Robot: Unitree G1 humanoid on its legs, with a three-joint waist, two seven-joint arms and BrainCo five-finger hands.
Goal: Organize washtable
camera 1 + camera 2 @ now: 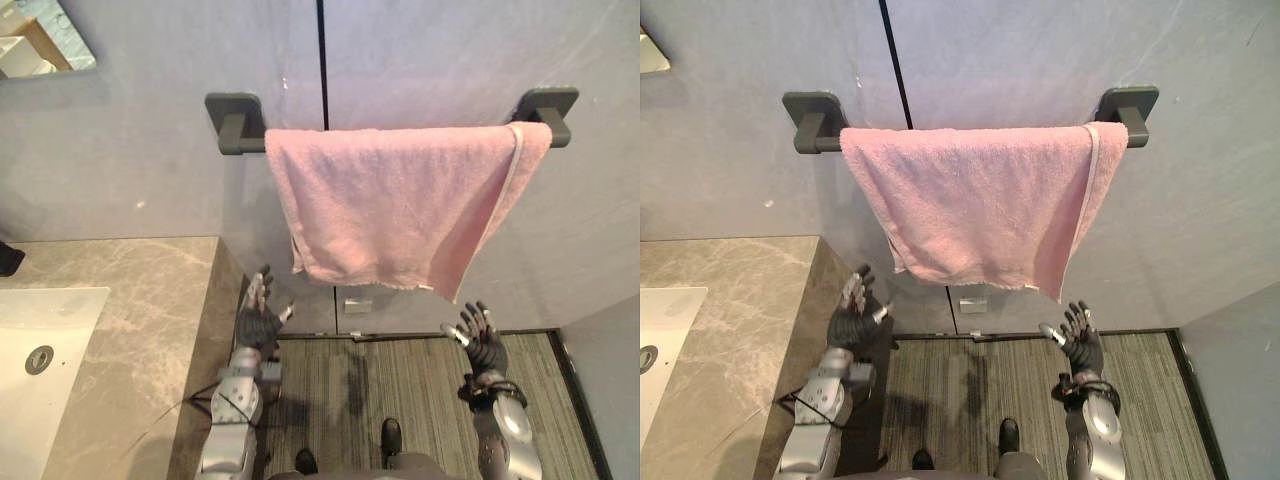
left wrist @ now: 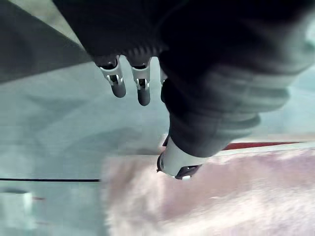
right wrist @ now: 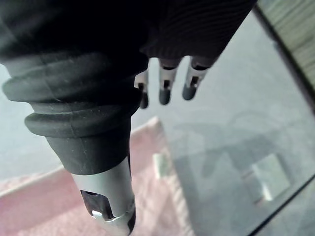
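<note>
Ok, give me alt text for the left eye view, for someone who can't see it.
A pink towel hangs draped over a dark grey wall rail, its lower edge slanting. Below it the robot's left hand and right hand are raised with open fingers, holding nothing. At the left, a marble counter with a white sink.

left hand (image 1: 262, 318) - raised, fingers straight | right hand (image 1: 482, 342) - raised, fingers spread

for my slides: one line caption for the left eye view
Pink towel draped over a dark wall rail, left hand and right hand open below its hem.
</note>
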